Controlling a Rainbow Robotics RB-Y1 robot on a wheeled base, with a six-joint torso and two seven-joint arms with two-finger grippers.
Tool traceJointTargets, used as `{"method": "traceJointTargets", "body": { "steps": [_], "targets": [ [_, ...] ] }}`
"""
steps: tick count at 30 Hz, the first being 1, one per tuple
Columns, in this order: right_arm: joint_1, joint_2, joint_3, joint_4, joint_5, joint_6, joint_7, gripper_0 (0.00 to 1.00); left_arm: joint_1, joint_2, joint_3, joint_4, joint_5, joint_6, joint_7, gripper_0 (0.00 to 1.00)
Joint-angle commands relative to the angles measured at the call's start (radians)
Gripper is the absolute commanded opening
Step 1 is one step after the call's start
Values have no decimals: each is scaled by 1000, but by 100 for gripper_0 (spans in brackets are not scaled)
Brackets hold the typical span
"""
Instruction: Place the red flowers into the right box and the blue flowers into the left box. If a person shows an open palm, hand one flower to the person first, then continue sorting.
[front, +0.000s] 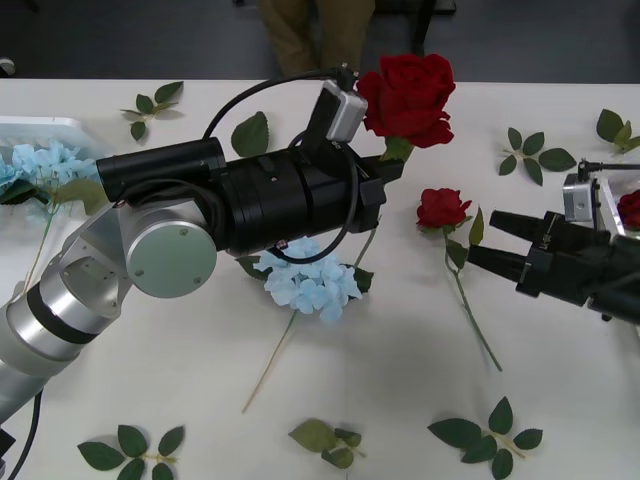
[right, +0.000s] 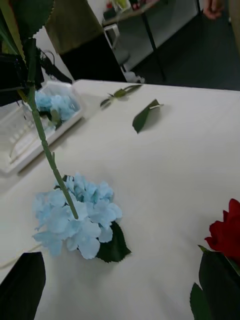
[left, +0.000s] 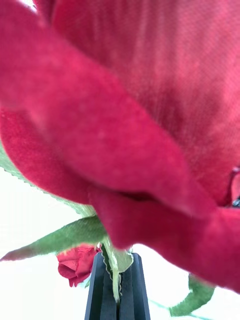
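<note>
My left arm reaches across the middle of the white table (front: 400, 400), and my left gripper (front: 385, 175) is closed tight on the stem of a large red rose (front: 408, 95), just under its head. In my left wrist view the two black fingers (left: 102, 295) are pressed together with the green stem between them, and the deep-red petals rise directly above them. The rose is lifted off the table, its head upright above my gripper, its stem hanging down towards the blue hydrangea (front: 315, 280) that lies flat beneath my forearm. That hydrangea is a fluffy pale sky-blue cluster with a dark leaf at its edge and a thin pale stem running towards me.

My right gripper (front: 495, 240) waits low at the right side of the table, its black fingers spread apart and holding nothing. Just beside it, between my two grippers, lies a smaller red rose (front: 442, 208) on a long thin green stem with dark leaves, flat on the table.

The left box (front: 40, 125) sits at the far left edge, white, with another pale blue hydrangea (front: 40, 160) in it. The right box (front: 605, 205) is at the right edge behind my right wrist, with something red inside it. Loose leaf sprigs (front: 150, 103) lie scattered about
</note>
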Motion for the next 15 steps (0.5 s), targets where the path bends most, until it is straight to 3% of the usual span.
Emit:
{"method": "traceJointTargets", "body": {
  "steps": [1, 7, 15],
  "targets": [
    [-54, 51, 142, 200, -205, -29, 33, 89, 19, -16, -1, -11, -5, -16, -28, 0],
    [-143, 93, 277, 357, -372, -39, 33, 89, 19, -16, -1, -11, 16, -16, -31, 0],
    [-217, 149, 350, 363, -441, -95, 33, 89, 19, -16, 1, -11, 16, -16, -36, 0]
  ]
}}
